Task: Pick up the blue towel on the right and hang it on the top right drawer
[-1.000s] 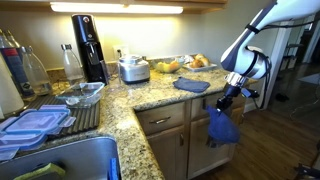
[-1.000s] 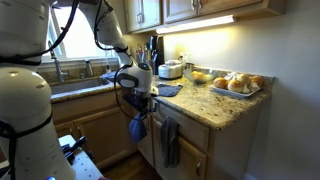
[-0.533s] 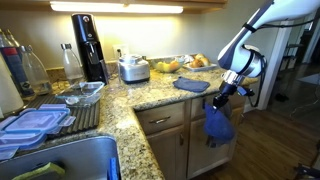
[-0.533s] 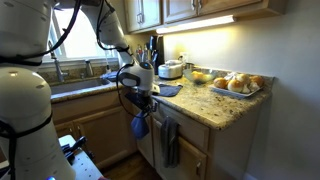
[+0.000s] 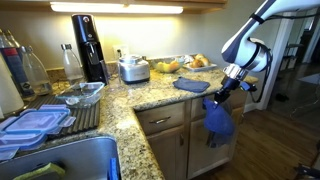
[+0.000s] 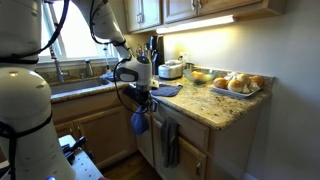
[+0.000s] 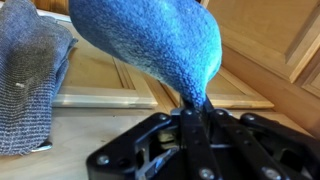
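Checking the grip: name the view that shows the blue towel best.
The wrist view: the blue towel close-up, pinched in the gripper. Both exterior views show the towel only as a small hanging bundle.

I hold the gripper (image 5: 217,97) just off the countertop (image 5: 150,97) edge, angled down, jaws pinching the blue towel (image 5: 219,122).

nubbly matt cloth on the blue towel (image 7: 150,45); hand (image 7: 195,108) matt black plastic; countertop (image 5: 150,92) speckled polished stone.

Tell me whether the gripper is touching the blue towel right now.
Touching. In the wrist view the blue towel narrows to a neck pinched between the fingers of the gripper, with no gap showing.
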